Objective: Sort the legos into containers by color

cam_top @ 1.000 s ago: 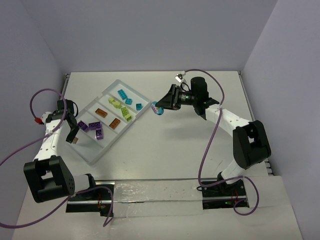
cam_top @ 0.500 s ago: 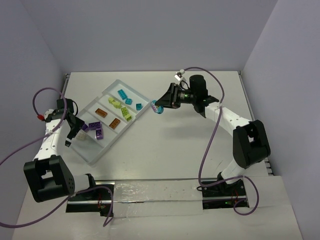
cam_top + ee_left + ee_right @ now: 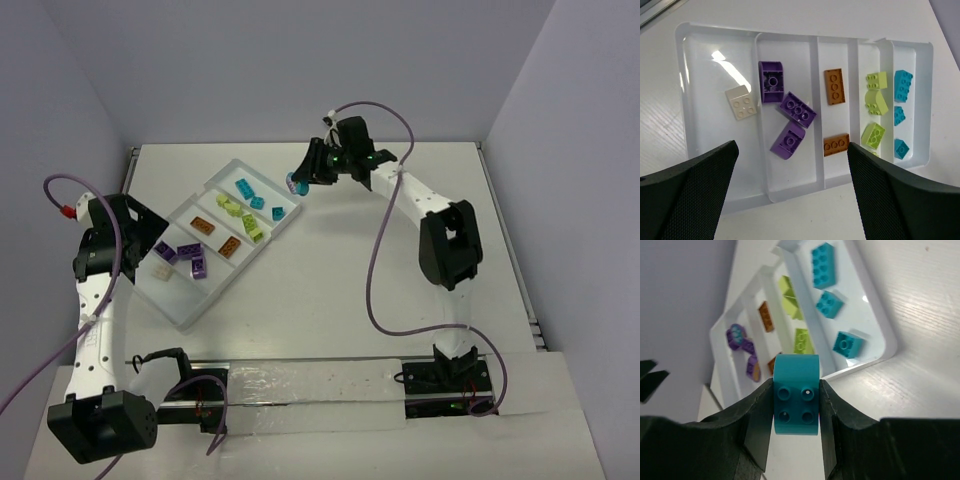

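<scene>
The white tray (image 3: 180, 302) lies at the left of the table, with legos sorted along its containers. A cream brick (image 3: 741, 102) sits in the end one, followed by purple (image 3: 797, 110), orange (image 3: 834, 86), lime (image 3: 876, 102) and teal (image 3: 903, 85) bricks. My left gripper (image 3: 792, 200) hangs open and empty above the tray's left edge, over the purple compartment. My right gripper (image 3: 796, 407) is shut on a teal brick (image 3: 796, 394). It holds that brick in the air just beyond the tray's far right corner (image 3: 890, 347), beside the teal compartment.
In the top view, the left gripper (image 3: 143, 232) is at the tray's left end and the right gripper (image 3: 300, 182) at its far corner. Side walls close the table on the left, back and right. The right arm's cable loops over the table's middle.
My left gripper opened, left the cream brick in the end compartment and rose away. My right arm carried the teal brick left and back, toward the tray's far corner.
</scene>
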Robot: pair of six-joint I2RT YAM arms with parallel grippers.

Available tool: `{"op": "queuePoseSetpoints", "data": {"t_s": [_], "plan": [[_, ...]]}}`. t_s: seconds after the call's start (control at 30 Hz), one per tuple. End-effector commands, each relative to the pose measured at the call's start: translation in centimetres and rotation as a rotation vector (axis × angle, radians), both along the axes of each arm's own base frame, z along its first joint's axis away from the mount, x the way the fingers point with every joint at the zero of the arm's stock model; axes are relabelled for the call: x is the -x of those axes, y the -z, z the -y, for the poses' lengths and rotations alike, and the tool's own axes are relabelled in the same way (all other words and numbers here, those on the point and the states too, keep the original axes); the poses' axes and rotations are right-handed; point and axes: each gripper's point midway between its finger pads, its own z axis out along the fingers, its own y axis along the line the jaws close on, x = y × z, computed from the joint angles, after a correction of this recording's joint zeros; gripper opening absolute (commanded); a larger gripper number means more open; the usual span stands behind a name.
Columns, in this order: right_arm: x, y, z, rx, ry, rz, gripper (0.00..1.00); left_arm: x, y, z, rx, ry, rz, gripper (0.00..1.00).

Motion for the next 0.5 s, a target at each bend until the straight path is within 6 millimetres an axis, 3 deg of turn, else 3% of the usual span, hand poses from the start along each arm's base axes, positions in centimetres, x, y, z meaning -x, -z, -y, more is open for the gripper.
{"op": "queuePoseSetpoints", "data": {"t_s": [0.0, 0.1, 0.33, 0.47], "plan": [[-1.4, 0.7, -2.2, 0.029, 0.011, 0.004, 0.15, -1.7, -2.1, 1.3, -0.001, 0.109, 0.074, 0.98], [-2.9, 1.3, -4.6, 0.009, 0.003, 0.003, 0.15, -2.0, -2.5, 2.5, 0.028, 0.163, 0.090, 0.98], [-5.9, 3.6, -7.4, -0.023, 0.032, -0.019, 0.22, -2.2, -4.1, 3.5, 0.025, 0.216, 0.132, 0.98], [-6.3, 4.3, -8.5, -0.044, 0.035, -0.035, 0.26, -1.9, -4.1, 3.6, 0.026, 0.223, 0.126, 0.98]]}}
